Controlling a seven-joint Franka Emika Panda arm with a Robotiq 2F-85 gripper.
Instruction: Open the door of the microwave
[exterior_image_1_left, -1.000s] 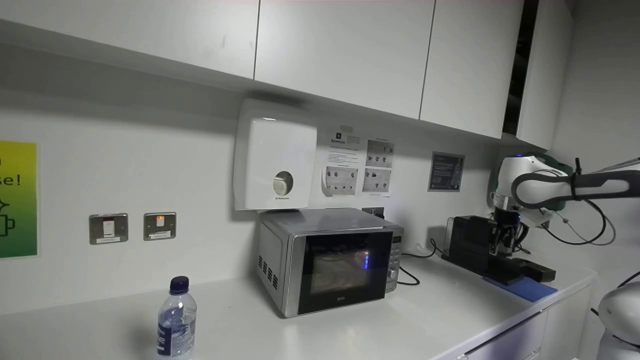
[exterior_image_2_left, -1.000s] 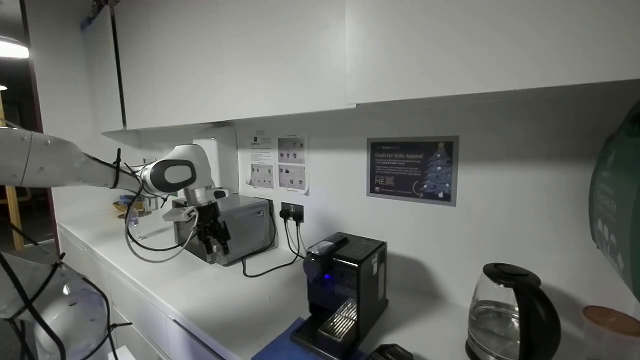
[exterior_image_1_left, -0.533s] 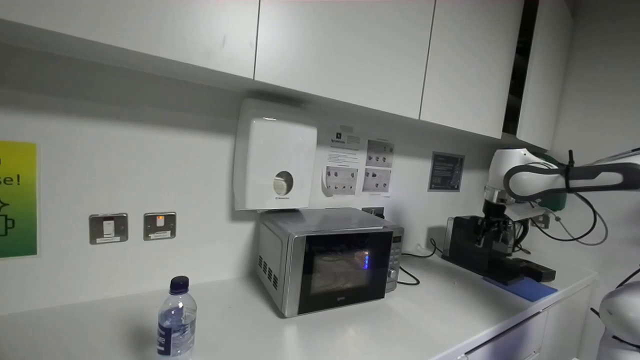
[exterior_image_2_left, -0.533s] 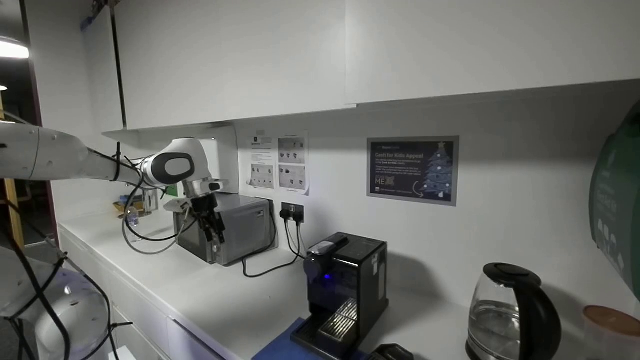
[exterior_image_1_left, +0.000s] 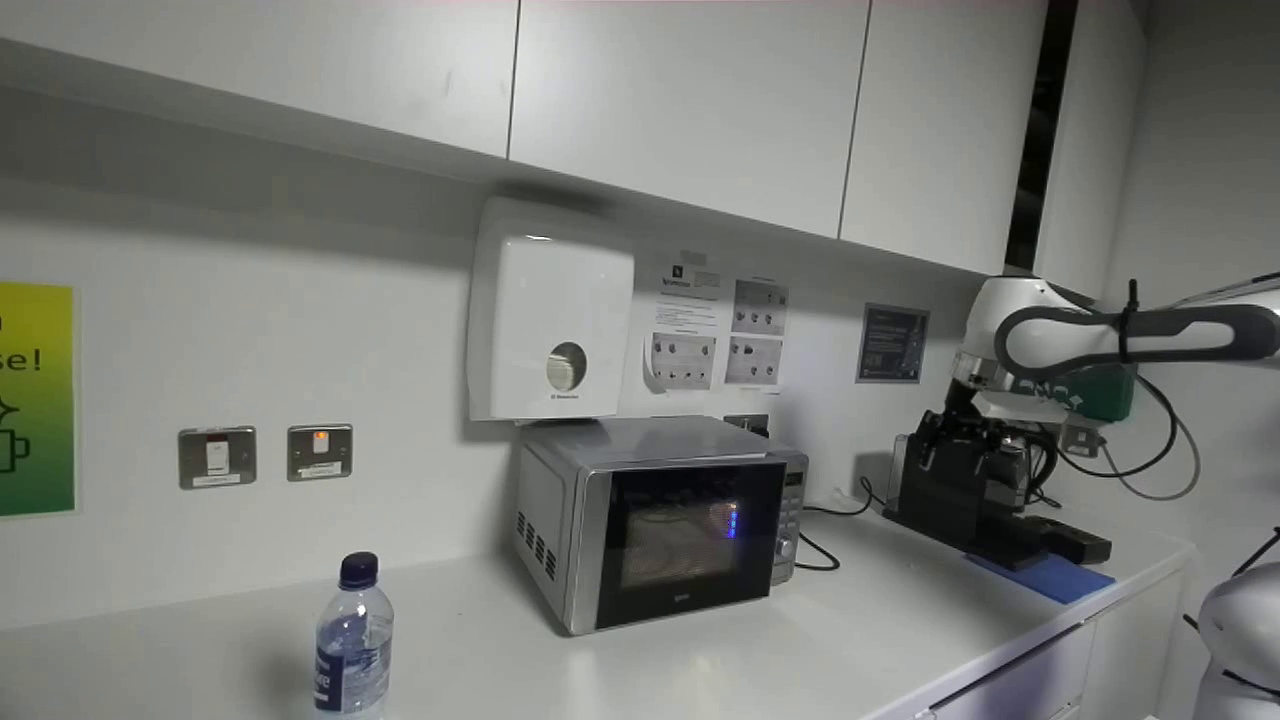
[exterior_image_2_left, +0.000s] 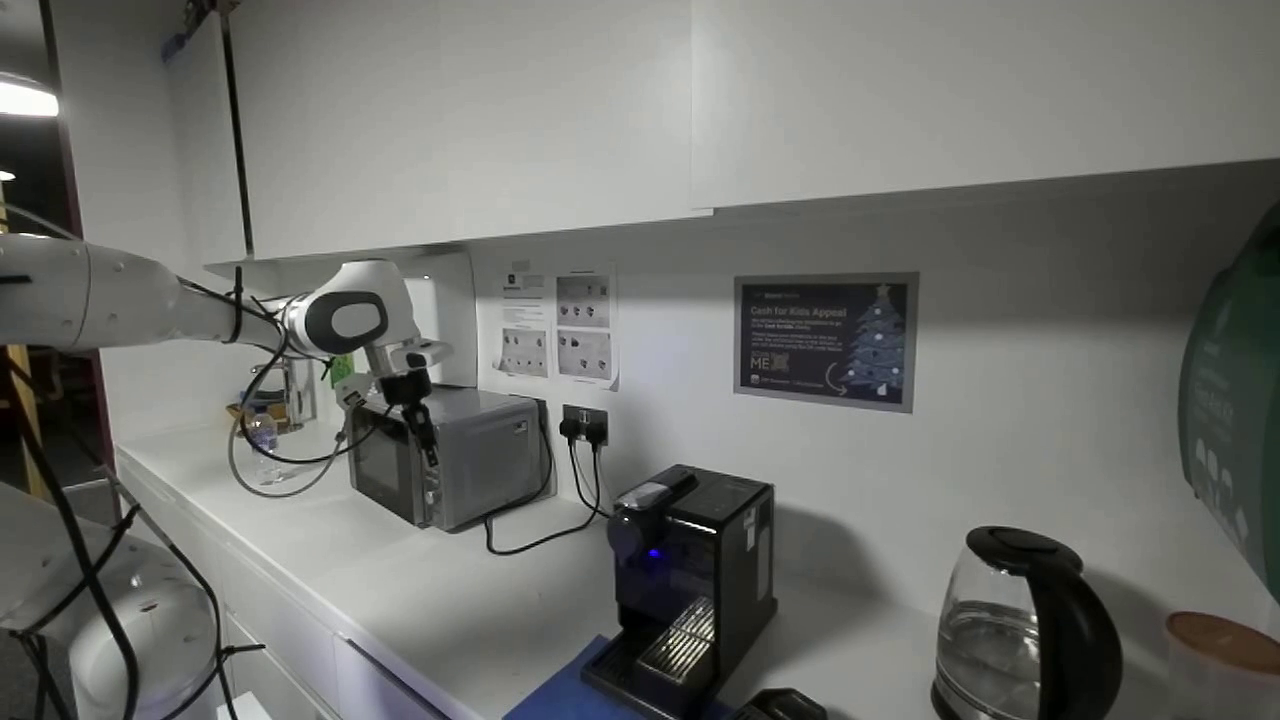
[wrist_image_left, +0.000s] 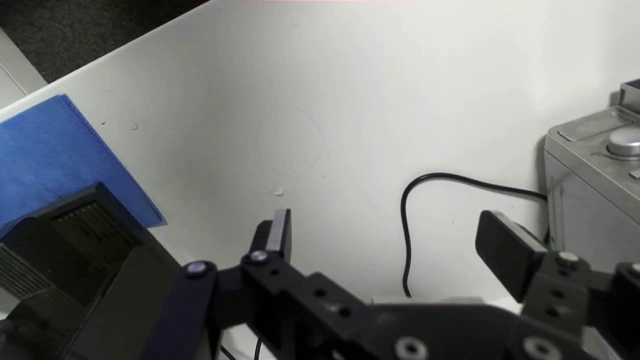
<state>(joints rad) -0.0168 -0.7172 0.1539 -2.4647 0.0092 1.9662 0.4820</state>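
The silver-grey microwave (exterior_image_1_left: 640, 440) stands on the counter against the wall. It also shows in an exterior view (exterior_image_2_left: 500, 460) and at the right edge of the wrist view (wrist_image_left: 575, 215). Its dark glass door (exterior_image_1_left: 690, 540) faces the room; it is fully shut. A knob (wrist_image_left: 625, 141) sits on its control panel. My black gripper points down, open and empty, above the counter between the microwave and the coffee machine. In the wrist view the fingers (wrist_image_left: 385, 214) are wide apart. The gripper shows in both exterior views (exterior_image_1_left: 942, 450) (exterior_image_2_left: 418, 430), not touching the microwave.
A black coffee machine (exterior_image_2_left: 745, 540) stands by a blue cloth (wrist_image_left: 60, 145). A black cable (wrist_image_left: 406, 240) loops on the counter beside the microwave. A water bottle (exterior_image_1_left: 350, 650), a kettle (exterior_image_2_left: 1040, 630) and a white dispenser (exterior_image_1_left: 550, 300) are around. Cabinets (exterior_image_1_left: 690, 110) hang overhead.
The arm and gripper have risen and moved sideways toward the microwave; the gripper has also tilted or turned somewhat. The microwave and its door have not visibly moved.
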